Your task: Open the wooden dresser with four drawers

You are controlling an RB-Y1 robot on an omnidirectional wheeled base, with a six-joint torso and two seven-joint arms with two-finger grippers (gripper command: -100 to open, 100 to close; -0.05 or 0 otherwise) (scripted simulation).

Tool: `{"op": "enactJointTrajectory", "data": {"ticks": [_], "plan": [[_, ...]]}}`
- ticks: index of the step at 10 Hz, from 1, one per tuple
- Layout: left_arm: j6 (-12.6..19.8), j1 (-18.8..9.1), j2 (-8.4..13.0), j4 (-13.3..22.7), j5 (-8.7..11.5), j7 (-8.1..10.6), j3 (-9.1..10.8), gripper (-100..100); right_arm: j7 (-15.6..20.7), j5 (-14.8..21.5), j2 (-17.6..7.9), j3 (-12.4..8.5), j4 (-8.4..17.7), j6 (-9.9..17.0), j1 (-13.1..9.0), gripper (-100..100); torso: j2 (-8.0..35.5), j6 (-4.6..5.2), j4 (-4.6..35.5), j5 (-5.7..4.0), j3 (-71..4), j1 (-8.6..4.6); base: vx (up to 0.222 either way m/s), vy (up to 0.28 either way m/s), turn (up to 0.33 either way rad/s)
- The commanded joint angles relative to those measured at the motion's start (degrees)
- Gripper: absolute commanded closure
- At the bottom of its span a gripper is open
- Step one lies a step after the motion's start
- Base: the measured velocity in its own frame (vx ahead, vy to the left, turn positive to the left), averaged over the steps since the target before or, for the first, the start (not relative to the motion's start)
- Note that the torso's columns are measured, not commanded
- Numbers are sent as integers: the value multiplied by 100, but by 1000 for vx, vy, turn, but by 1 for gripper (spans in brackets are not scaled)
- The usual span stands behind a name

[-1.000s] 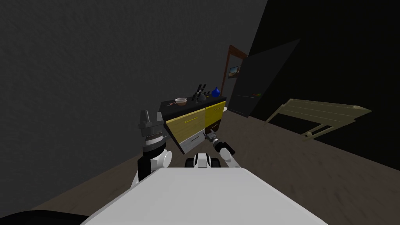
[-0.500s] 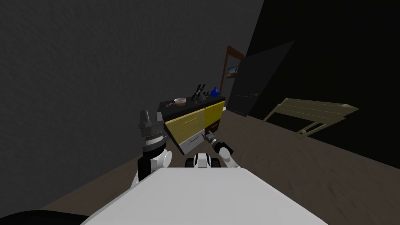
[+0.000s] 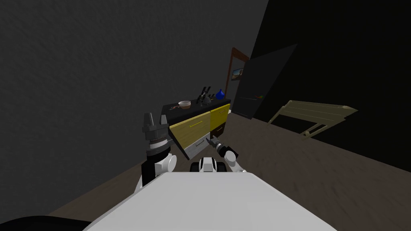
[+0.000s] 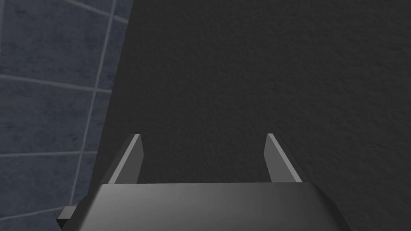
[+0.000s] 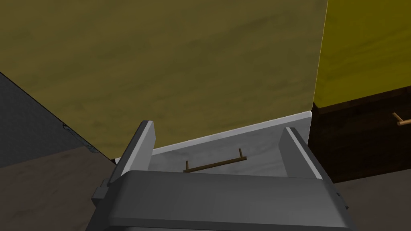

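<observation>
Dresser: a low dresser (image 3: 196, 124) stands against the dark wall (image 3: 80, 100), ahead of me and slightly to my left; black top, four drawer fronts in two rows.
Drawer fronts: two yellow ones (image 5: 180, 72) above, a pale grey drawer (image 5: 241, 140) lower left and a dark brown drawer (image 5: 361, 132) lower right, each with a thin bar handle.
Grey drawer's handle: a slim brown handle (image 5: 214, 163) lies in line with the gap between the right fingers – whether they touch it, I cannot tell.
Right gripper: the right gripper (image 5: 218, 128) is low at the grey drawer's front, fingers spread and holding nothing.
Left gripper: the left gripper (image 3: 154, 118) is raised upright beside the dresser's left end, near the wall – fingers (image 4: 134, 156) spread wide, empty.
On top: a small bowl (image 3: 184, 104), a blue vase (image 3: 219, 94) and some dark items between them.
Around: brown floor (image 3: 281, 160); a pale slatted frame (image 3: 317, 116) lies well off to the right, with a black area behind it.
</observation>
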Motion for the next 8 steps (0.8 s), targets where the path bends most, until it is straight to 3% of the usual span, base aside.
{"op": "enactJointTrajectory", "data": {"ticks": [1, 8], "plan": [[0, 1, 0, 0, 0, 0, 0, 0, -72, -391, 0, 57, 147, 161, -83, -100, -3, 2, -1, 0, -2, 4, 14, 39, -72], [0, 0, 0, 0, 0, 0, 0, 0, -390, -1686, 82, 157, 539, 619, -307, -100, 2, 1, 0, 0, 1, 3, 11, 43, -63]]}}
